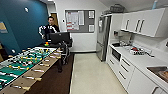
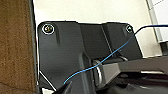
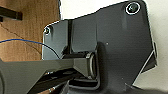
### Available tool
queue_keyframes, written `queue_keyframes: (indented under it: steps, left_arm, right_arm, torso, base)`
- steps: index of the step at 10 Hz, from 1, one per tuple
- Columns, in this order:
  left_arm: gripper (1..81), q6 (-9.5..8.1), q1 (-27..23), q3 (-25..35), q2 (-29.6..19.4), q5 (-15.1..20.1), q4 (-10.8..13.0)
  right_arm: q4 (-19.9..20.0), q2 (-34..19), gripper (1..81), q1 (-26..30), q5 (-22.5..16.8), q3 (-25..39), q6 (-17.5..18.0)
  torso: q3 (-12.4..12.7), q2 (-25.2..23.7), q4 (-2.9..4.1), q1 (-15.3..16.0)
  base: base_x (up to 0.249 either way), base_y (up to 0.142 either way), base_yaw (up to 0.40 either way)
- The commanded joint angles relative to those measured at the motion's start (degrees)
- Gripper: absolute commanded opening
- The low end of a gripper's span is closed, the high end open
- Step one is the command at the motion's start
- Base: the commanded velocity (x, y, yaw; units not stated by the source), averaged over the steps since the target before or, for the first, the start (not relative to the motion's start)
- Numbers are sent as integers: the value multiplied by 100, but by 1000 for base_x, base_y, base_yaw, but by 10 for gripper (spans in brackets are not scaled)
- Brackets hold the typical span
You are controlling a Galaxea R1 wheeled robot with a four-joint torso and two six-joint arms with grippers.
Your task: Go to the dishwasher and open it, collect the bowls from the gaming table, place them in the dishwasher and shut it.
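Gaming table [image 1: 22, 75] edge left, white cabinets [image 1: 130, 75] right, open floor [image 1: 92, 75] between; fingers' state unclear.

Bright, even room light is washing over my head view — the pale floor [image 1: 92, 72] is gleaming, and the white cabinets [image 1: 145, 21] are bowing at the edge. Everything is looking soft and blocky; my wrist views are blurring too — dark plates against glaring white

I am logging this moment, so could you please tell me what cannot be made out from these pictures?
- Dishwasher: head view, the white cabinets run off the lower edge; no steel front identifiable.
- Bowls: head view, small coloured shapes at the far end of the table-football table, too blurred to count.
- Jaws: both wrist views, hidden by the robot's dark plate.
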Motion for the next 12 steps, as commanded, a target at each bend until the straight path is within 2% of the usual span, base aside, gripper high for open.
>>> queue_keyframes:
  steps: [1, 12]
  left_arm:
    - [811, 2, -203, -26, -57, 282, 84]
    - [811, 2, -203, -123, 13, 282, 93]
  right_arm:
    - [-70, -57, 811, 270, -315, 84, -19]
    - [-79, 31, 811, 244, -315, -13, -19]
  torso:
    - [0, 0, 0, 0]
    - [0, 0, 0, -2]
  base:
    - [0, 0, 369]
    - [0, 0, 369]
